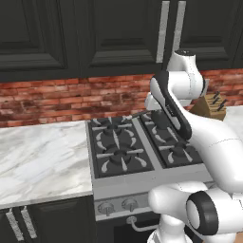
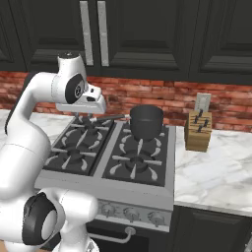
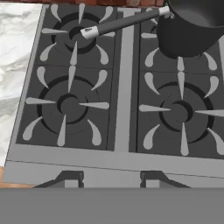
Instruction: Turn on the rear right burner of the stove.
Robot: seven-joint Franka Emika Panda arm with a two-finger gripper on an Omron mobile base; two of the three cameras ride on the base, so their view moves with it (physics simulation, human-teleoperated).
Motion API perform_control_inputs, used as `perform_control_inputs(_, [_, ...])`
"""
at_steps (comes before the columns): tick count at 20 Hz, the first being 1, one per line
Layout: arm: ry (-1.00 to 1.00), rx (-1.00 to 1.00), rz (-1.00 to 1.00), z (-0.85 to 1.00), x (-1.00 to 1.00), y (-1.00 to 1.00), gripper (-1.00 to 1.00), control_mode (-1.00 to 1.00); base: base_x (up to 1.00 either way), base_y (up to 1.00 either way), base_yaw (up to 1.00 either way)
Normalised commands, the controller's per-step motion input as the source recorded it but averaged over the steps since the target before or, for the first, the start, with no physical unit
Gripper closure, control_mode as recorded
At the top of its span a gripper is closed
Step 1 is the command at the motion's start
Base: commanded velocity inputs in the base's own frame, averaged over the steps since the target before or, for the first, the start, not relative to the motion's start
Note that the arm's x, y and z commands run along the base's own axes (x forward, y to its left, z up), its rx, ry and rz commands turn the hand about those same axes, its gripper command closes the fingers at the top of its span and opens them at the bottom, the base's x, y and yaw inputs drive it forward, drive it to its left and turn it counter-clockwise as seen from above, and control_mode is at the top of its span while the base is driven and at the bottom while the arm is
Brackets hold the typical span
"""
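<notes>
The stove (image 1: 118,186) (image 2: 118,193) is stainless steel with two black grates. A dark grey saucepan (image 3: 192,26) (image 2: 146,120) sits on the rear right burner (image 3: 151,59), so the cap is hidden and just the grate prongs stick out. The pan's handle (image 3: 124,22) reaches across the rear left burner (image 3: 74,33). My gripper (image 3: 109,180) hovers above the stove, looking down at the burners. It is open, fingertips (image 3: 65,178) wide apart with nothing between them. Silver knobs (image 2: 131,213) (image 1: 129,204) line the front panel, well below the gripper.
A wooden knife block (image 2: 199,130) (image 1: 211,107) stands on the marble counter (image 2: 216,172) right of the stove. More marble counter (image 1: 38,156) lies to the left. A brick backsplash and dark wall cabinets rise behind. A bar handle (image 2: 113,238) runs under the knobs.
</notes>
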Motion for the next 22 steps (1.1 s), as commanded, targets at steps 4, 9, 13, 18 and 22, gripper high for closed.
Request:
perform_control_inputs(4, [0.0,0.0,0.0,0.0,0.0,0.0,-1.0,1.0,-0.01,0.08,0.01])
perform_control_inputs(9, [0.0,0.0,0.0,0.0,0.0,0.0,-1.0,1.0,-0.06,0.42,0.01])
perform_control_inputs(13, [0.0,0.0,0.0,0.0,0.0,0.0,-1.0,1.0,0.0,0.53,0.0])
perform_control_inputs(18, [0.0,0.0,0.0,0.0,0.0,0.0,-1.0,1.0,-0.02,0.52,0.0])
perform_control_inputs(22, [0.0,0.0,0.0,0.0,0.0,0.0,-1.0,1.0,-0.03,0.34,0.0])
